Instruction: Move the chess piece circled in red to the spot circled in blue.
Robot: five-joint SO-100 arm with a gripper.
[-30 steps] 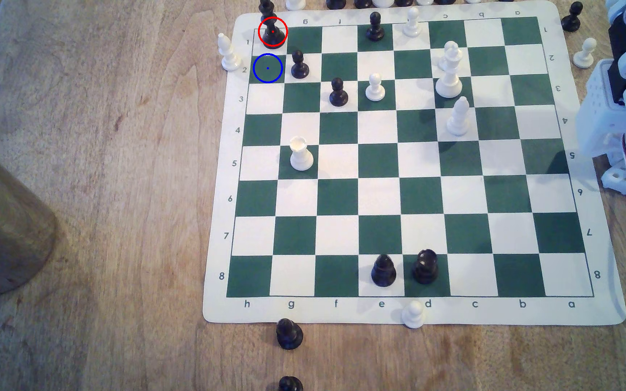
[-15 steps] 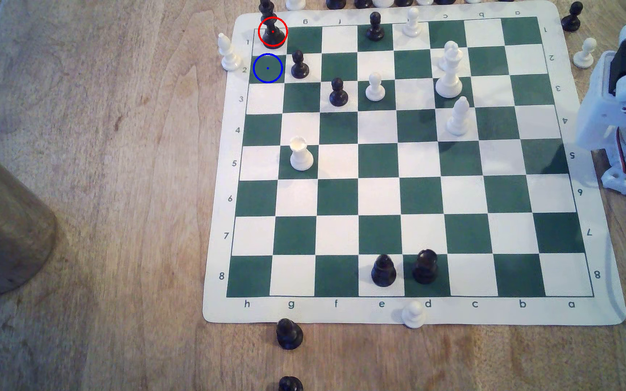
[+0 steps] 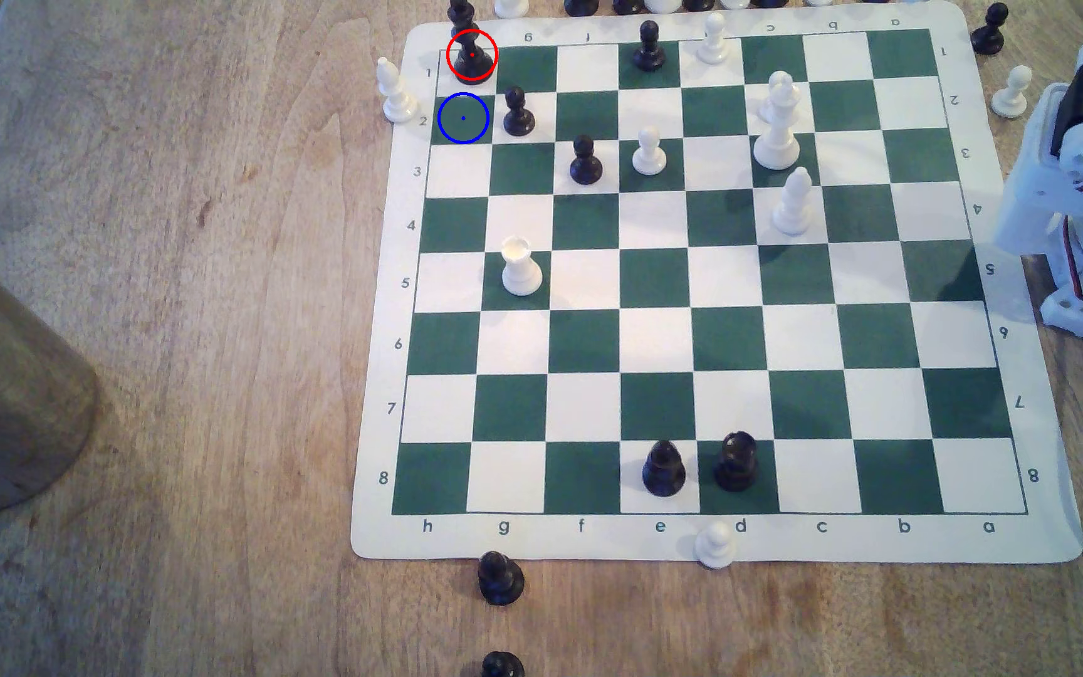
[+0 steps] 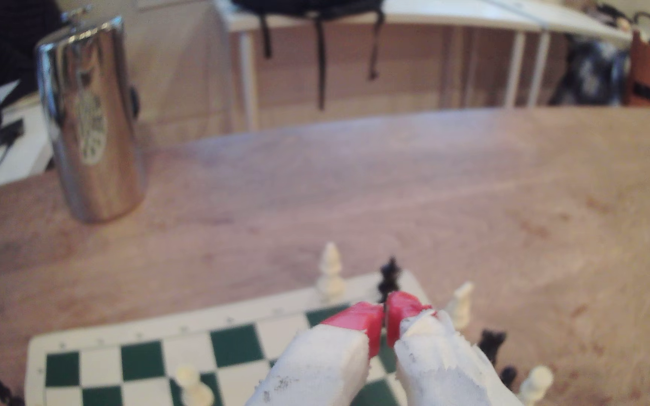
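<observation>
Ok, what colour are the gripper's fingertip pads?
Red, on white fingers; the gripper shows them best in the wrist view, closed together.

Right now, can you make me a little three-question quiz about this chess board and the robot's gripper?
1. True or false: the tall glossy black chess piece stands inside the red circle, on the square numbered 1.
2. What stands on the dark green blue-circled spot? A) a white pawn B) nothing C) a black pawn
3. Fill in: in the wrist view, the red-tipped white gripper has its tips almost ____.

Key:
1. True; it stands at the board's corner, at the exterior view's top left.
2. B; the short black pawn stands one square toward the exterior view's right.
3. Touching; just a thin gap, nothing held.
</observation>
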